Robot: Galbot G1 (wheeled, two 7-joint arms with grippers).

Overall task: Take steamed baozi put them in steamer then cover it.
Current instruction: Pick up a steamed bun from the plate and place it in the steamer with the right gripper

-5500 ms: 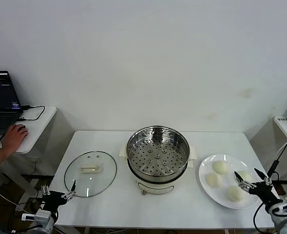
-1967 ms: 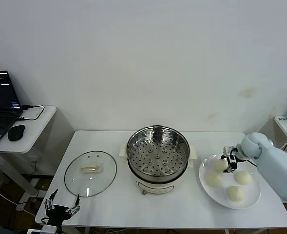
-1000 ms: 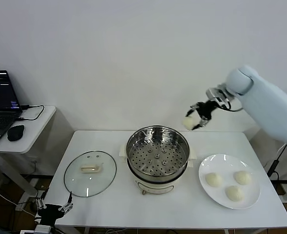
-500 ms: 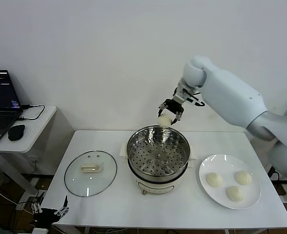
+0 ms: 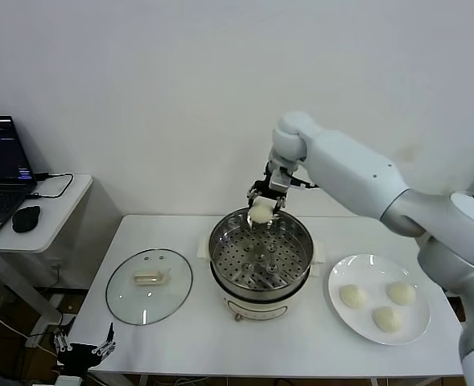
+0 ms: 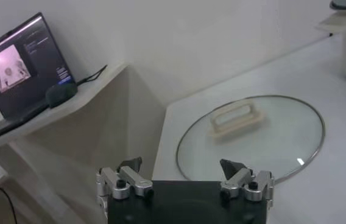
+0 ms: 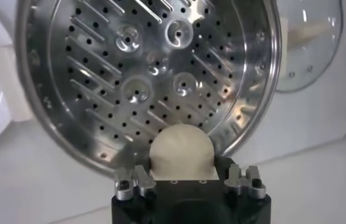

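I have one baozi (image 5: 261, 212) clamped in the right gripper (image 5: 263, 207), held above the far rim of the steamer (image 5: 260, 256), which sits mid-worktop on its cream base. From the right wrist I see the bun (image 7: 181, 150) pinched between the fingers (image 7: 137, 180) with the perforated tray (image 7: 155, 67) directly under it, nothing on it. Three more baozi (image 5: 379, 303) lie on the white plate (image 5: 340, 269) to the right of the steamer. The glass lid (image 5: 149, 285) lies flat on the worktop (image 5: 220, 346) to the left of the steamer. My left gripper (image 6: 184, 180) hangs low off the near left corner, fingers spread apart and holding nothing.
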